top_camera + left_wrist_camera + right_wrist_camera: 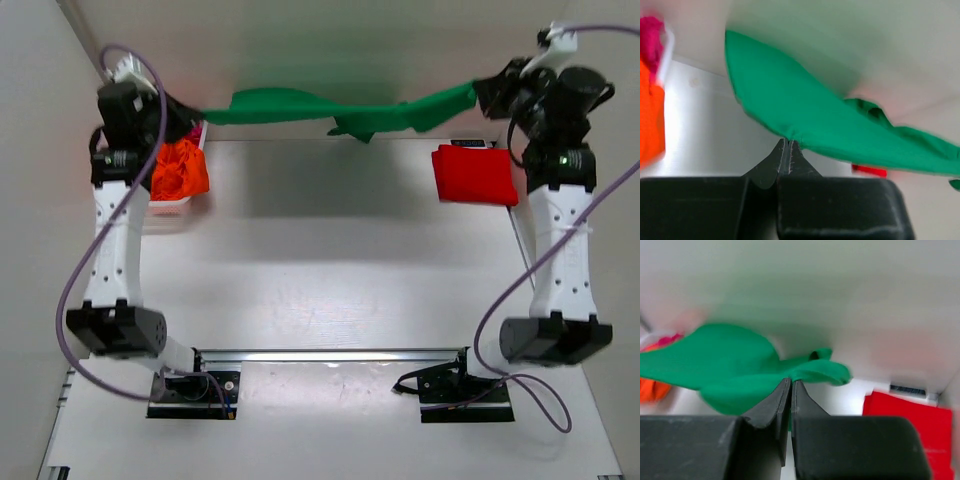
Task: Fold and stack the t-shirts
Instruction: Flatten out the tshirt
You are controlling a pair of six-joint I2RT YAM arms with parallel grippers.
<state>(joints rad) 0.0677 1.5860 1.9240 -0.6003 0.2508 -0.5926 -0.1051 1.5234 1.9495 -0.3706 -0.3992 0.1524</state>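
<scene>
while i am watching from the top camera, the green t-shirt point(340, 112) is hanging stretched in the air between the two arms, above the far edge of the table point(330, 260). the left gripper point(192, 117) is holding one end and the right gripper point(484, 96) the other, with a fold sagging near the middle. a folded red t-shirt point(474, 174) is lying flat on the table at the far right, and an orange cloth point(180, 170) is sitting in a white basket point(172, 208) at the far left.

through the left wrist camera, the left gripper point(788, 142) is showing its jaws pressed together, pinching the lower edge of the green t-shirt point(805, 115). the picture is blurring.

through the right wrist camera, the right gripper point(790, 382) is showing its jaws closed down to a thin slit, nipping a bunched edge of the green t-shirt point(725, 360), while the red t-shirt point(910, 420) is lying below to the right.
</scene>
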